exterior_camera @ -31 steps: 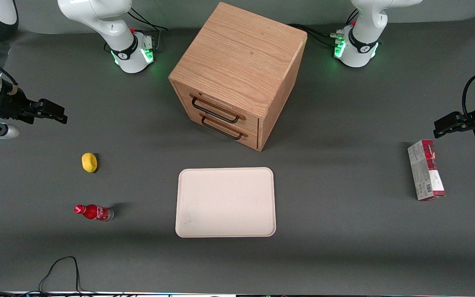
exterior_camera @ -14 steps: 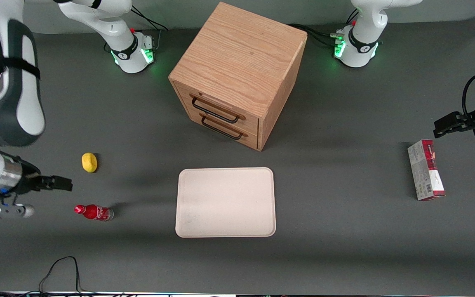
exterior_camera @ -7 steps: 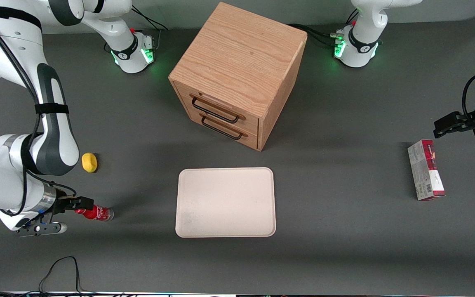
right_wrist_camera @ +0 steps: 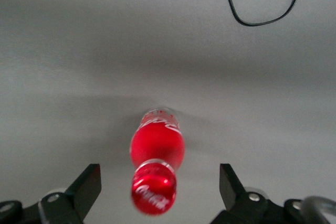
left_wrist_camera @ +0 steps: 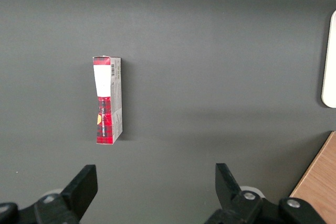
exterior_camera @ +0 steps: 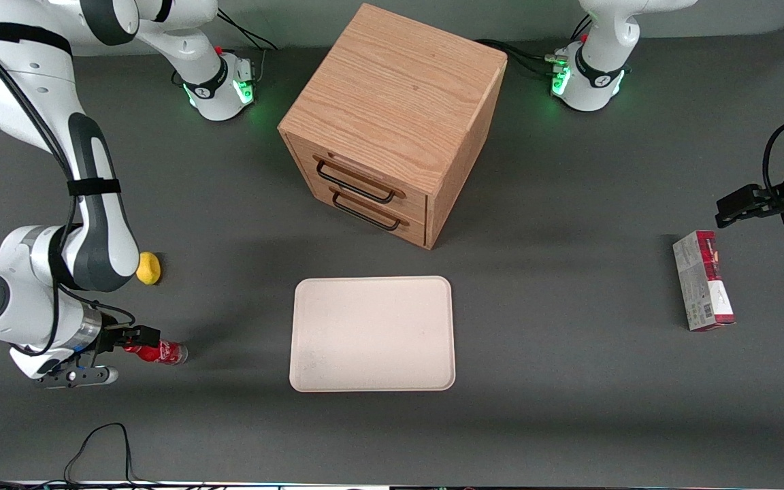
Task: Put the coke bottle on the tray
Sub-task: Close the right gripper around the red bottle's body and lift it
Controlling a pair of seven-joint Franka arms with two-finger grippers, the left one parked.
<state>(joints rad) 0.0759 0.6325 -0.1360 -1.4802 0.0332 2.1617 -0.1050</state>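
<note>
From the front, the coke bottle (exterior_camera: 159, 352) is seen standing on the table (exterior_camera: 569, 381), its cap hidden by the gripper (exterior_camera: 135, 335); the tray (exterior_camera: 372, 333), well apart, holds nothing.

From the right wrist, the fingers (right_wrist_camera: 86, 184) are spread wide apart, with the bottle's cap between them, untouched.

A dark grey matte table surface (exterior_camera: 569, 381) fills the scene. A wooden two-drawer cabinet (exterior_camera: 392, 122) stands on it. A black cable (exterior_camera: 103, 446) loops nearer the camera than the cabinet.
</note>
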